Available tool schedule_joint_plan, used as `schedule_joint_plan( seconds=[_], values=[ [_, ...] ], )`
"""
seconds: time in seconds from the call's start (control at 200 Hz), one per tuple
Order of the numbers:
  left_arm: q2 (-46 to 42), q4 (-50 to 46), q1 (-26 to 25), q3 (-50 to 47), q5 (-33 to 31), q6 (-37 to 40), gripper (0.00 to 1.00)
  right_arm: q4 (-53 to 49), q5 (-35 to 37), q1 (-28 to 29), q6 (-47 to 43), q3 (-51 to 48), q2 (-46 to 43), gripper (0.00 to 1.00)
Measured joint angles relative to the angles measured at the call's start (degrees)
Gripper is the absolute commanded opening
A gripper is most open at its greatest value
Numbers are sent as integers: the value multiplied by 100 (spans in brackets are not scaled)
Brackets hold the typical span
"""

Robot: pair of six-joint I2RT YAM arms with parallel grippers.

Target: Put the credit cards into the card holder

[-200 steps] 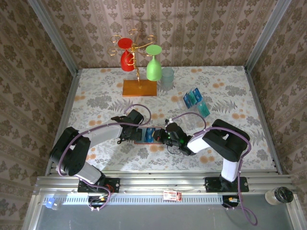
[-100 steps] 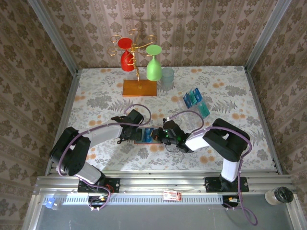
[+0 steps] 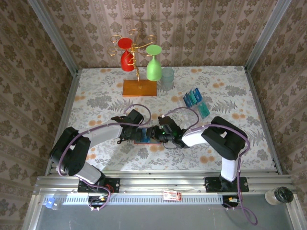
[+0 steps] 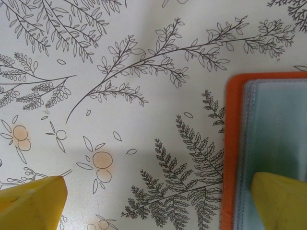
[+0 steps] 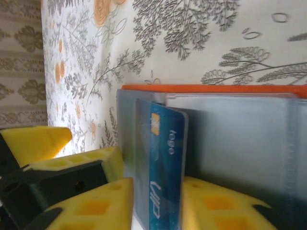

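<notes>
- The table (image 3: 96, 96), under its cloth of printed leaves and orange flowers, is carrying everything, and both my arms are reaching in over its middle from the near edge.
- A gold wire stand (image 3: 138, 72) on a wooden base is sitting at the far edge. A red glass (image 3: 126, 56) and a green glass (image 3: 153, 67) are hanging upside down from it, and a clear tumbler (image 3: 167, 78) is standing just beside it on the right.
- The card holder (image 3: 143, 141) is lying open near the middle of the table, between my two pincers. Its orange rim is showing round the grey-blue pockets, which are facing up.
- The loose credit cards (image 3: 193, 98), blue and teal, are lying in a small scatter on the right side of the table, well apart from the holder.
- My left pincer (image 4: 156, 206) is standing with its jaws wide apart. One yellow finger (image 4: 280, 201) is resting on a grey-blue pocket of the holder, and the other is over bare cloth beside the orange edge.
- My right pincer (image 5: 156, 187) is opening around a blue card (image 5: 165, 163), with a yellow finger on each side. The card is lying flat against the holder's translucent pockets, with one long side overlapped by a pocket layer. I cannot tell how deep it is sitting.
</notes>
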Motion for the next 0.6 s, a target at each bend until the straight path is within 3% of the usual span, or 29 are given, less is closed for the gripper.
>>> schedule_joint_plan(
  seconds=[0.225, 0.475, 0.6],
  values=[
    [-181, -61, 20, 0, 17, -52, 100, -1377, -116, -210, -540, 234, -461, 37],
    [-601, -98, 299, 0, 42, -157, 100, -2892, -127, -326, -1274, 979, -656, 15],
    [-645, -87, 479, -90, 44, -199, 100, -3438, -131, -323, -1628, 1394, -636, 10]
  ],
)
